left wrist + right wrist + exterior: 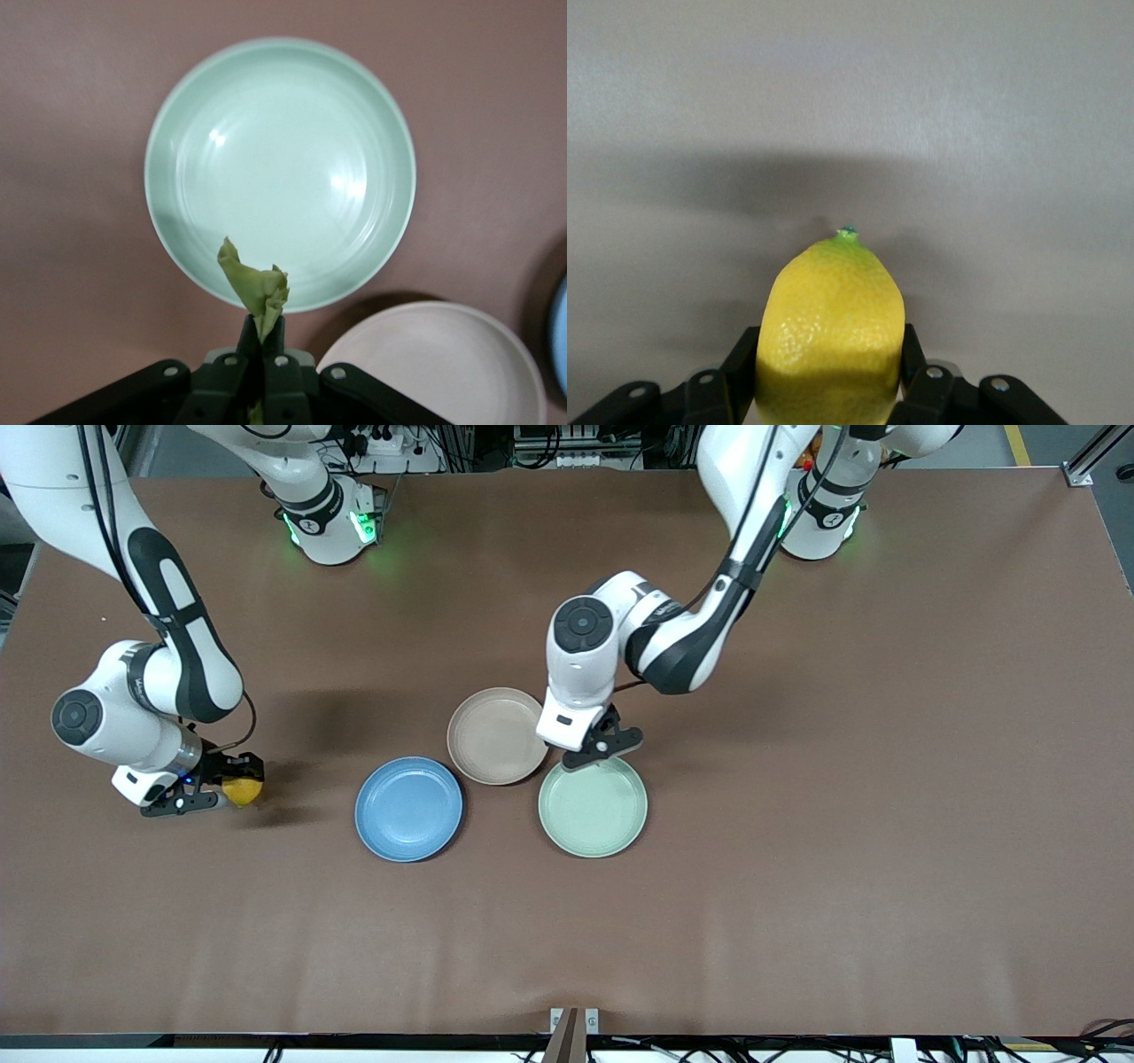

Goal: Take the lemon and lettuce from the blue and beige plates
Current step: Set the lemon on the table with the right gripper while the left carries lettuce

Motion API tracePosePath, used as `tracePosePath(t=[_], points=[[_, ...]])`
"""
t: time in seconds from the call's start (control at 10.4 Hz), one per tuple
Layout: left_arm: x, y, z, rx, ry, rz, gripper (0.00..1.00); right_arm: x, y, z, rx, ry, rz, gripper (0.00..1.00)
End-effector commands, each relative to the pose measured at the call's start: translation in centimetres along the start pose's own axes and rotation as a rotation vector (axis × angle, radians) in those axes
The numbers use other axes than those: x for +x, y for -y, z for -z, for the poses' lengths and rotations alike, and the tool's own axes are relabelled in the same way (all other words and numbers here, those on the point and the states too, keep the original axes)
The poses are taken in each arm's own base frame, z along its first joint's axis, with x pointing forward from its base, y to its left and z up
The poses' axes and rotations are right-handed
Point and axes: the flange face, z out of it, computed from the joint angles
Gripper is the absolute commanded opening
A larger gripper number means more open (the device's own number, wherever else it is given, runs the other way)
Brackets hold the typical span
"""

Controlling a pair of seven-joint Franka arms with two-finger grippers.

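Note:
My right gripper (232, 784) is shut on the yellow lemon (244, 792) low over the bare table toward the right arm's end, well away from the plates. In the right wrist view the lemon (833, 336) sits between the two fingers (744, 354). My left gripper (604, 746) is shut on the green lettuce piece (257, 285) over the rim of the mint green plate (593, 808). The lettuce is hidden in the front view. The blue plate (408, 809) and the beige plate (496, 735) are both empty.
The mint green plate (280, 173) is empty; in the left wrist view the beige plate (434, 367) lies beside it and a sliver of the blue plate (560, 345) shows. The three plates sit close together mid-table. Brown table surface surrounds them.

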Motion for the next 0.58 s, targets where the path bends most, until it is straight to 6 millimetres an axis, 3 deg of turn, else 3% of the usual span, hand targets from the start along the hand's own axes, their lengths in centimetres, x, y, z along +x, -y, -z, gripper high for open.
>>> tracePosePath(t=[0.0, 0.1, 0.48], points=[[2.3, 1.5, 2.2, -0.013, 0.011, 0.013, 0.0, -2.2, 1.4, -0.5, -0.001, -0.05, -0.059, 0.32], [3.3, 2.0, 2.5, -0.011, 0.011, 0.01, 0.0, -3.0, 1.5, -1.4, -0.011, -0.071, -0.061, 0.32], [8.5, 5.9, 3.4, 0.047, 0.041, -0.031, 0.0, -3.0, 2.2, -1.6, -0.01, -0.068, -0.05, 0.32]])
